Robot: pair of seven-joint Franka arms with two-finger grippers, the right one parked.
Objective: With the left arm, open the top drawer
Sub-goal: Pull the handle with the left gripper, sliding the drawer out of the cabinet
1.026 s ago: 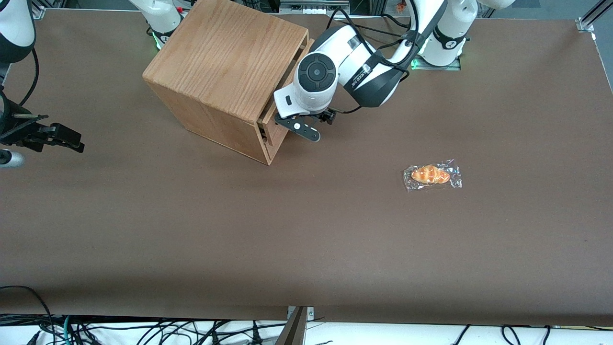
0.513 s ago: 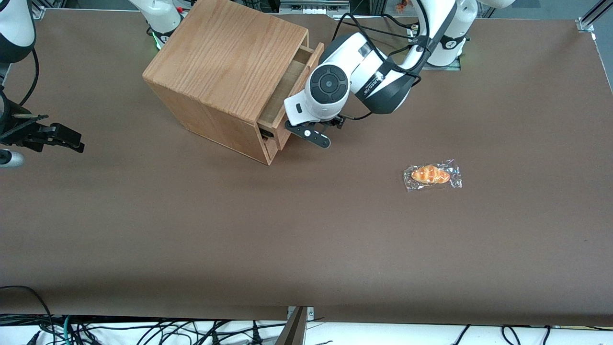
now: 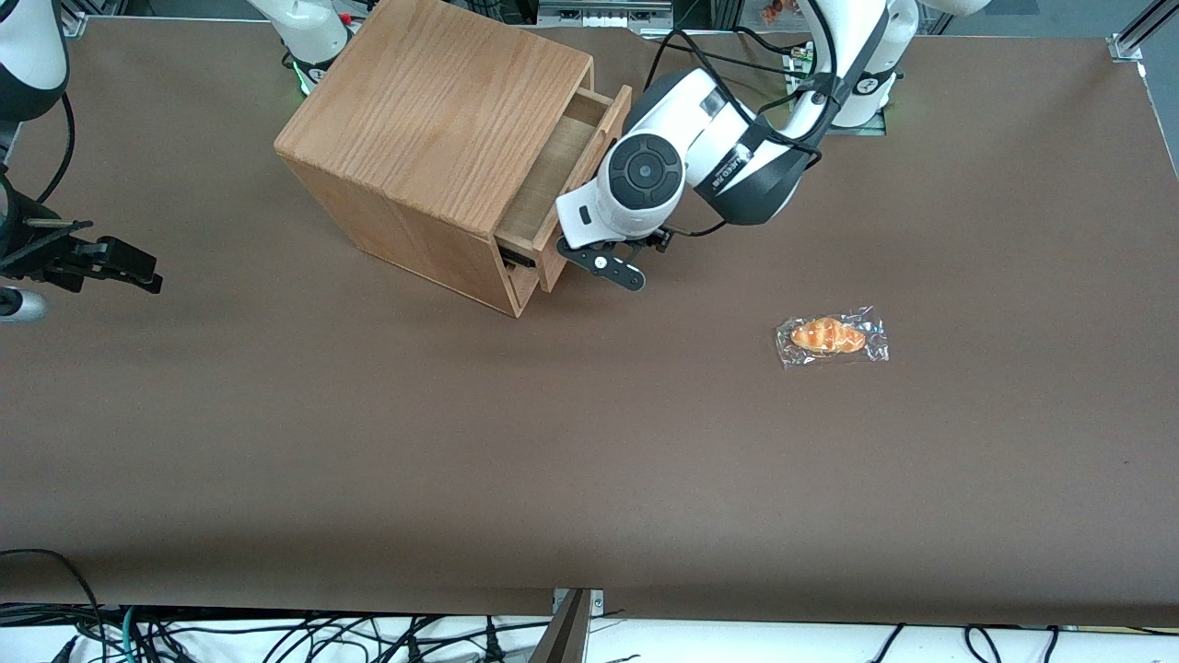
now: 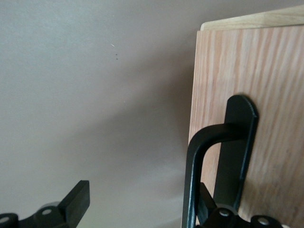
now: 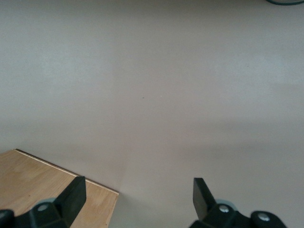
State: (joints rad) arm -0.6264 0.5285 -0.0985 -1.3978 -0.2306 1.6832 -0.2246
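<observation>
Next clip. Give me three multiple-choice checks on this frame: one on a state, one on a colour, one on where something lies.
1. The top drawer is:
A shut
B partly open
C lifted out

2. Its handle is:
A black
B silver
C white

3. The wrapped pastry lies:
A in the drawer
B on a plate
C on the table, toward the working arm's end

Answers:
1 B: the drawer's plain wood inside shows, with the open end effector at its front and one finger hooked at the handle.
2 A: the wrist view shows a black bar on oak.
3 C: the pastry rests on bare brown tabletop, apart from the drawer.
</observation>
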